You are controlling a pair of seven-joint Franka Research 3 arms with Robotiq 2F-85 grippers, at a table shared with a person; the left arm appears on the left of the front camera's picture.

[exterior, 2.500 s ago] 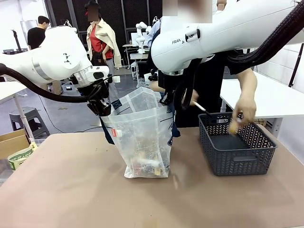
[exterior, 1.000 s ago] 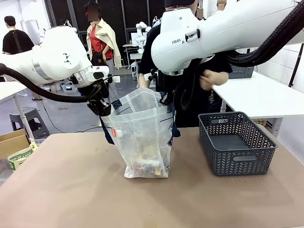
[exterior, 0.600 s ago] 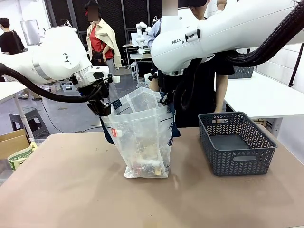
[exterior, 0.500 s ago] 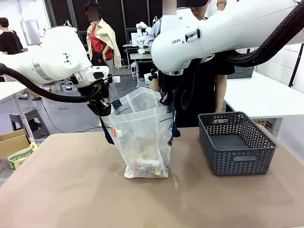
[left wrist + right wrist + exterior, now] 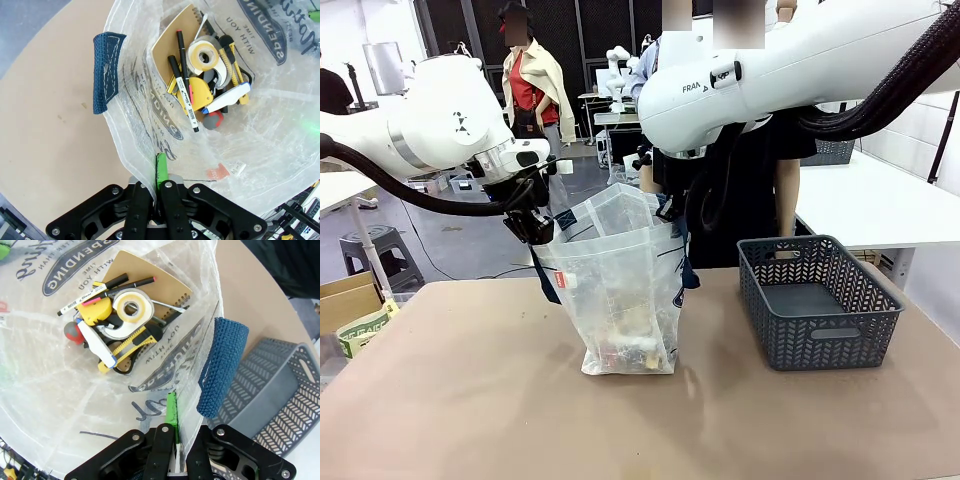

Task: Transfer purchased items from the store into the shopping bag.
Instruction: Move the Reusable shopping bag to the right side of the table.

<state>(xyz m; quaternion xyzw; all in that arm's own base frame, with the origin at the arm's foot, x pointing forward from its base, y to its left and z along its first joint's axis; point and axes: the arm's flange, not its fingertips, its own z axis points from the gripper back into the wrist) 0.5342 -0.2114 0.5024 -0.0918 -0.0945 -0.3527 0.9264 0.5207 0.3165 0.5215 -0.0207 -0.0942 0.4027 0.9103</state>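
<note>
Now, left to right. Left pincer (image 5: pixel 532 228) is clamped shut on the rim of the shopping bag (image 5: pixel 620 290). In the left wrist view the thin plastic runs between its green pads (image 5: pixel 161 170), and a navy handle (image 5: pixel 106 70) hangs loose just beyond the tips. Purchased items (image 5: pixel 205 85) lie at the bag's bottom, well below the pincer: tape roll (image 5: pixel 204 54), brown notebook (image 5: pixel 167 45), markers, a yellow knife.

The bag stands on the bench (image 5: pixel 470 400) between both pincers, mouth stretched open. Right pincer (image 5: pixel 672 210) is also closed on the bag rim at the opposite side. In the right wrist view the plastic is pinched between its fingers, with the other handle (image 5: pixel 222 365) just beside them and the same pile of items (image 5: pixel 115 325) below.

The grey basket (image 5: pixel 860 330) sits apart from the bag, to the right of the right pincer; it looks empty.

Change: a couple of seconds back the person (image 5: pixel 760 190) had a hand down in the basket on a small yellowish thing. The hands then pulled back from the basket, and now the arms hang by the sides. Both pincers and the bag haven't shifted at all. I can't tell if that last piece went into the bag.

Judgement: with the basket bare, the transfer looks finished or nearly so, and the arms' job is just holding the mouth open.
</note>
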